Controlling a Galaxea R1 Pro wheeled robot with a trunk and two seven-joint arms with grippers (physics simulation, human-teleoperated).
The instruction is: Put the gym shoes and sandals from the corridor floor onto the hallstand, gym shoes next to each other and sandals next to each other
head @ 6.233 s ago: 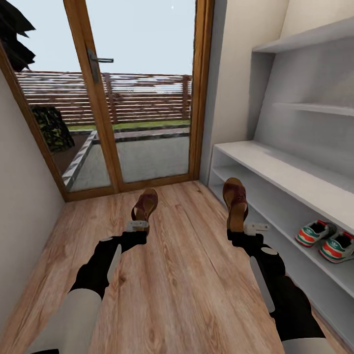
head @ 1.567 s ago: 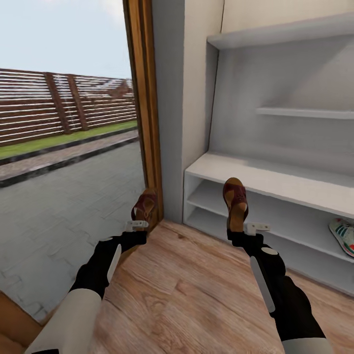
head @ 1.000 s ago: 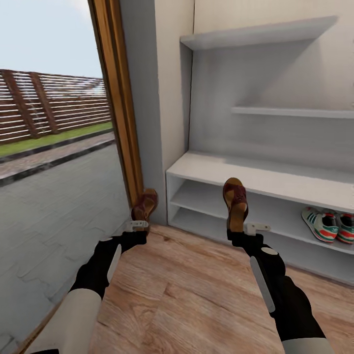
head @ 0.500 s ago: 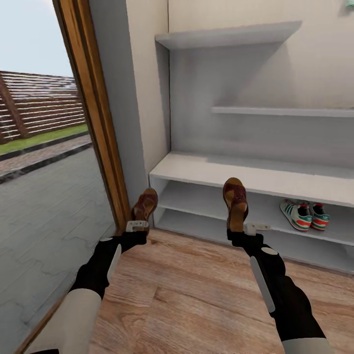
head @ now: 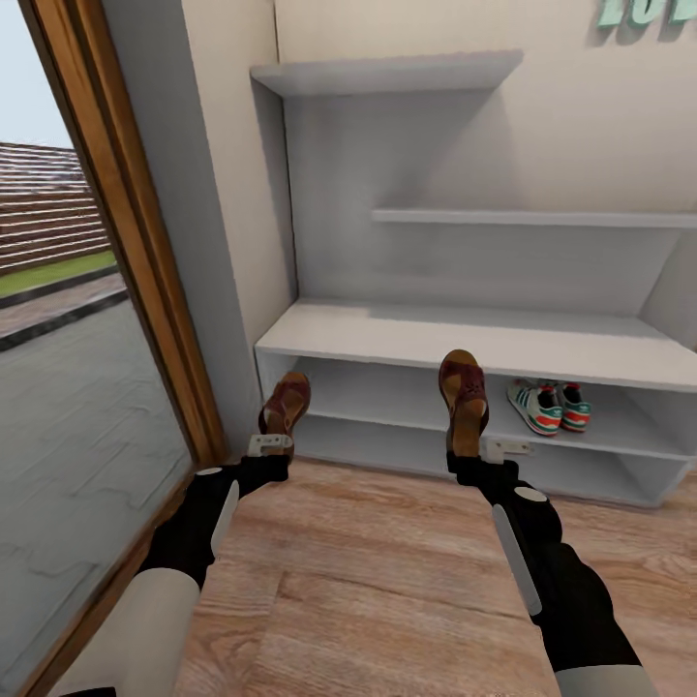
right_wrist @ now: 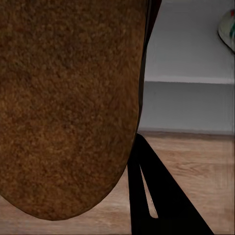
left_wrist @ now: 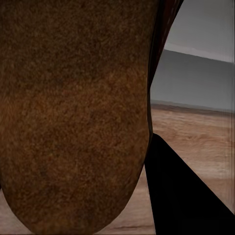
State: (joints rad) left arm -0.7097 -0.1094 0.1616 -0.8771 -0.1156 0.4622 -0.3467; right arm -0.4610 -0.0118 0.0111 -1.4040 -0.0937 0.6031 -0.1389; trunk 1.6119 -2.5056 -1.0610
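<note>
I hold one brown sandal in each hand, toe pointing away from me. My left gripper (head: 271, 443) is shut on the heel of the left sandal (head: 287, 401), whose sole (left_wrist: 73, 112) is close to the left wrist camera. My right gripper (head: 484, 448) is shut on the right sandal (head: 464, 389), its sole (right_wrist: 68, 103) close to the right wrist camera. The two gym shoes (head: 547, 405) sit side by side on the middle tier of the pale grey hallstand (head: 407, 334), right of my right hand. Wood-plank corridor floor (head: 387, 571) lies beneath both arms.
A wooden door frame (head: 126, 242) with glass stands at the left, with paving and a fence outside. A grey wall section (head: 208, 194) separates it from the hallstand. Two stepped upper ledges (head: 523, 219) rise above the bench top. Green lettering (head: 644, 12) shows on the wall.
The whole view has swung right: the door slid off to the left and the hallstand came to the centre. Both arms keep the same pose, each still holding its sandal.
</note>
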